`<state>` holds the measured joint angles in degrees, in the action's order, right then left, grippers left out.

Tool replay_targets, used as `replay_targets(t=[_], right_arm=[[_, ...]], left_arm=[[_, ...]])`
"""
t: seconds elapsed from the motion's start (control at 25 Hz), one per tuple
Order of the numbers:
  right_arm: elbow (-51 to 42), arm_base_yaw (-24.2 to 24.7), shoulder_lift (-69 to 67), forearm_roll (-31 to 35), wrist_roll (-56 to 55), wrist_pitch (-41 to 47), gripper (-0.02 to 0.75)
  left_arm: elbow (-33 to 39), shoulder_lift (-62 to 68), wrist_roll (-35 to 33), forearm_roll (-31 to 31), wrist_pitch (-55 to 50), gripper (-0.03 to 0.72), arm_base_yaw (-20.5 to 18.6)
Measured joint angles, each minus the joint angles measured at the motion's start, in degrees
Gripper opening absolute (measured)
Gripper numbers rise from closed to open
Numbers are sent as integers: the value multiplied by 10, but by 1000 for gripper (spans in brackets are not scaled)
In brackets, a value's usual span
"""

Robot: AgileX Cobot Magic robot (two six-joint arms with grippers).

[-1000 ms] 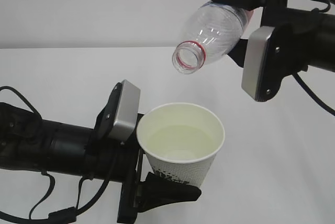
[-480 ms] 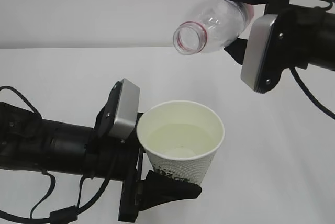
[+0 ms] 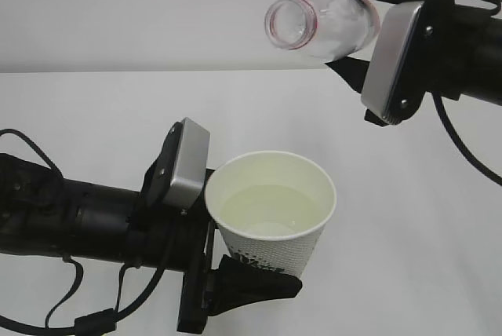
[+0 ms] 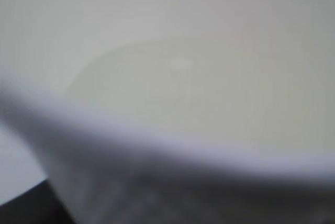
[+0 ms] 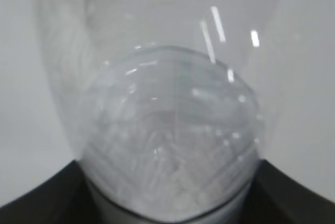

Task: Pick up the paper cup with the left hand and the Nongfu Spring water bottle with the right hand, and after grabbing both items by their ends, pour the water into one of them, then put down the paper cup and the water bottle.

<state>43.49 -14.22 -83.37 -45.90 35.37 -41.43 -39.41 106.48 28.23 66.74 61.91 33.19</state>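
Observation:
The white paper cup [image 3: 271, 222] stands upright at lower centre with clear water [image 3: 271, 210] in it. My left gripper [image 3: 243, 277] is shut on the cup's lower body; one black finger [image 3: 259, 286] shows under the cup. In the left wrist view the cup's cream inside [image 4: 178, 77] fills the blurred frame. The Nongfu Spring water bottle [image 3: 321, 22], clear with a red neck ring, lies tilted high at upper right, its open mouth facing left. My right gripper [image 3: 369, 26] is shut on its body. Up close, the right wrist view is filled by the bottle's clear wall [image 5: 167, 130].
The white table [image 3: 408, 218] spreads below both arms, against a pale wall [image 3: 133, 14]. The left arm's grey plate [image 3: 184, 167] and black cables [image 3: 70, 304] lie beside the cup at lower left. The right arm's grey plate [image 3: 392, 57] sits at upper right.
The right gripper has tipped the bottle's mouth upward and away from the cup. The cup and the left arm have stayed still.

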Motion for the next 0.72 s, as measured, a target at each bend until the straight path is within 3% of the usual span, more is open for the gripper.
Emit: replay_targets(t=[0.72], right_arm=[[0, 0, 0, 1, -126, 0, 475]], left_arm=[[0, 0, 0, 0, 0, 526, 0]])
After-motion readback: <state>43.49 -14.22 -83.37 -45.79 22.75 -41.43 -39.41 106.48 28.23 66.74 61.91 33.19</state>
